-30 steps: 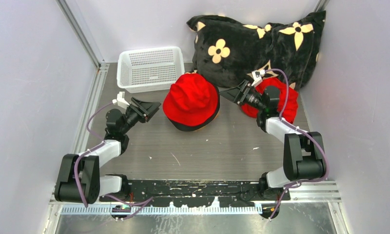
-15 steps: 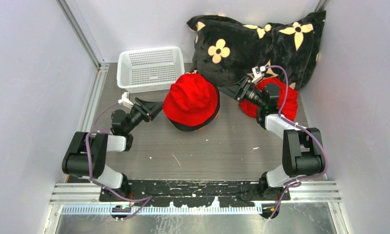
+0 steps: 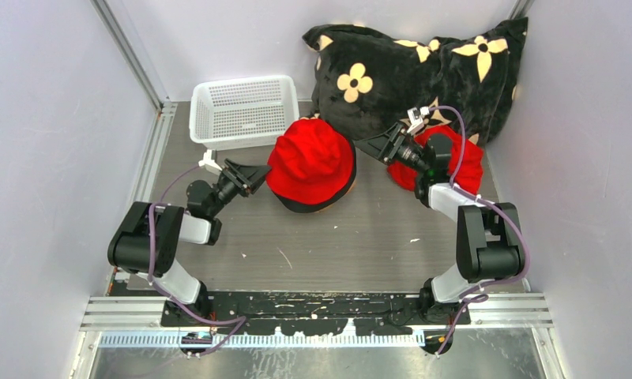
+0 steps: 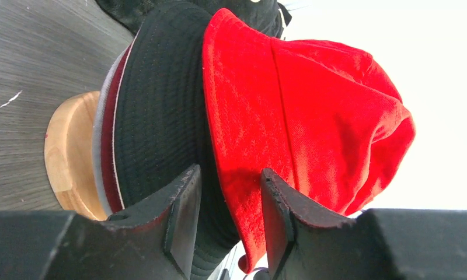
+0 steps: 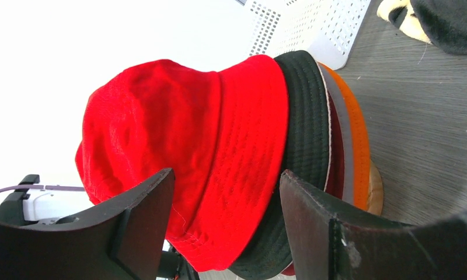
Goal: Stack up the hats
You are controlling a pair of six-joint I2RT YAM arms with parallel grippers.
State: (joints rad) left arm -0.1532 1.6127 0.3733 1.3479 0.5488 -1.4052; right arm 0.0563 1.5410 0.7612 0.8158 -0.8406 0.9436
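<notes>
The hats sit stacked on a wooden stand mid-table, with the bright red hat on top. Under it show the black hat's brim, then dark red, grey and orange brims. My left gripper is at the stack's left side. It is open, and the red brim's edge lies between its fingers without being pinched. My right gripper is at the stack's right side, wide open, with the red and black brims in the gap.
A white perforated basket stands at the back left. The black cushion with cream flowers leans in the back right corner. More red fabric lies by the cushion, partly behind the right arm. Walls close in on both sides.
The left arm has reached in toward the stack, and its jaws have narrowed a little around the red brim. The right gripper has shifted slightly toward the back.
</notes>
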